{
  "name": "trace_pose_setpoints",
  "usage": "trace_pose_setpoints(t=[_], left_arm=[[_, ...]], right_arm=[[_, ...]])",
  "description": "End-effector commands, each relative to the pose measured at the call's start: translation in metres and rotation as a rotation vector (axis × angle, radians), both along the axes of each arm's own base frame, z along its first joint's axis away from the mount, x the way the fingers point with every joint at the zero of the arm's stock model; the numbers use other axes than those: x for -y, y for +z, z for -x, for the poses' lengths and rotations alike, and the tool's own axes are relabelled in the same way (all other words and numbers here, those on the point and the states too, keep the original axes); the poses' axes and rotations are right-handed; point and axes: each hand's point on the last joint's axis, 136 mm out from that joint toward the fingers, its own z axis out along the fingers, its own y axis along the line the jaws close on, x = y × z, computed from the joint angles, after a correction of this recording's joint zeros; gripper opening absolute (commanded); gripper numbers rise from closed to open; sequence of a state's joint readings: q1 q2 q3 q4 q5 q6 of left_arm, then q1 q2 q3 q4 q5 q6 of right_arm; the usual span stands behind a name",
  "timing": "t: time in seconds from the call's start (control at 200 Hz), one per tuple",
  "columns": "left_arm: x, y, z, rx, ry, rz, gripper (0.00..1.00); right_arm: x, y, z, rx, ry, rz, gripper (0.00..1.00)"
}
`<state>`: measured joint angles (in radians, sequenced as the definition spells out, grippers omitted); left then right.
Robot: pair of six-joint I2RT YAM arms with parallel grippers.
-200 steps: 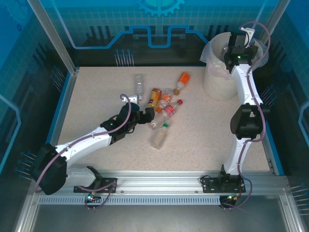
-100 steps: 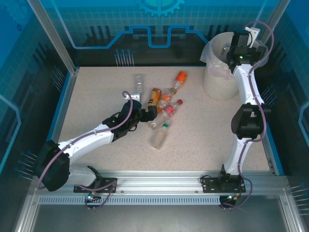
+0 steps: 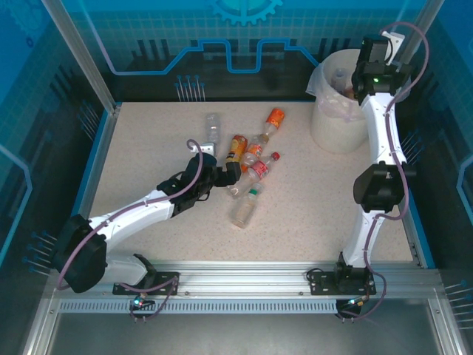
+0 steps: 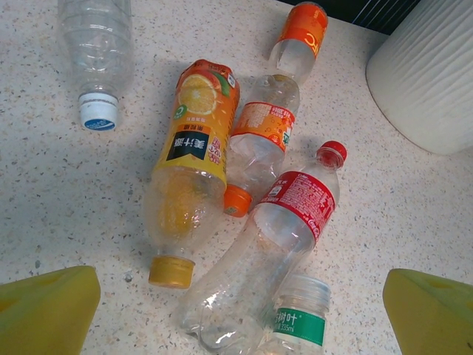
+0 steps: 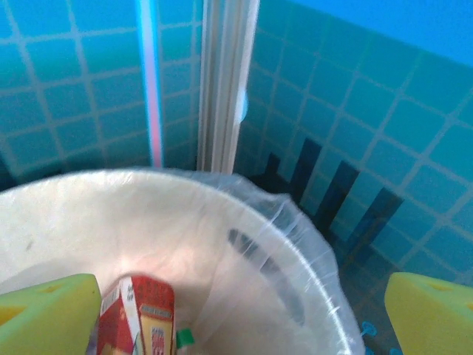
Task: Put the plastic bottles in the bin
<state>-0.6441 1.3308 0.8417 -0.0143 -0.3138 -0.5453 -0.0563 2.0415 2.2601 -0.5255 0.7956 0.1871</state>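
My left gripper [image 3: 226,174] hangs well above the tabletop [image 3: 148,148], pads spread wide with nothing between them, right at the near edge of the heap of plastic bottles.

In the left wrist view, running left to right:
- A clear ribbed bottle [image 4: 96,52] with a white cap lies apart on its own.
- An orange-juice bottle [image 4: 191,163] with a yellow cap is empty.
- Touching it is a crumpled bottle [image 4: 259,140] with an orange label and cap.
- Beyond that lies an orange-sleeved bottle [image 4: 301,33].
- The red-labelled bottle [image 4: 292,211] has its red cap pointing up and right and its clear base nearest me.
- A green-labelled bottle [image 4: 295,322] is tucked against it at the bottom edge.

The move turns on the red-labelled one. It lies straight ahead between my pads with its long axis on a slant. I judge I would have to turn the wrist to close across its waist rather than along it. The plastic is thin, glossy and dented, so it will likely give under the pads and roll on the speckled tabletop.

The bin [image 3: 332,126], ribbed, cream-white and lined with a clear bag, stands well apart to the right. My right gripper [image 3: 366,58] is above its mouth, yellow-green fingers wide and empty. A red-labelled container [image 5: 140,314] lies inside. The left arm is plainly the nearer to the heap.
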Motion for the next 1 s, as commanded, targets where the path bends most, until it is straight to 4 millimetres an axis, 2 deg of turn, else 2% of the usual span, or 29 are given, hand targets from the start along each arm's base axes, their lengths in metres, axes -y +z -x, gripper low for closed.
trace_pose_setpoints(t=[0.0,0.295,0.385,0.565,0.71,0.835,0.915,0.995], left_arm=[[-0.008,-0.001,0.002,-0.016,0.029,-0.003,0.99],[-0.024,-0.006,0.007,-0.035,0.102,-0.014,0.99],[-0.032,-0.006,0.006,-0.036,0.148,-0.002,0.99],[-0.041,-0.008,0.005,-0.049,0.202,0.017,0.99],[-0.05,-0.013,0.005,-0.056,0.256,0.029,0.99],[-0.059,-0.01,0.004,-0.043,0.319,0.042,0.99],[-0.059,-0.008,0.004,-0.037,0.312,0.039,0.99],[-0.059,-0.009,0.005,-0.039,0.303,0.033,0.99]], right_arm=[[-0.026,0.003,0.006,-0.029,0.102,-0.041,1.0],[-0.087,0.018,0.029,-0.027,0.301,-0.092,1.0],[-0.119,0.019,0.041,-0.025,0.413,-0.126,1.0],[-0.19,0.008,0.073,-0.043,0.662,-0.2,1.0],[-0.251,-0.018,0.1,-0.035,0.865,-0.364,0.99],[-0.292,-0.048,0.109,-0.09,0.932,-0.462,1.0],[-0.304,-0.071,0.103,-0.135,0.899,-0.476,1.0],[-0.302,-0.1,0.091,-0.177,0.791,-0.497,1.0]])
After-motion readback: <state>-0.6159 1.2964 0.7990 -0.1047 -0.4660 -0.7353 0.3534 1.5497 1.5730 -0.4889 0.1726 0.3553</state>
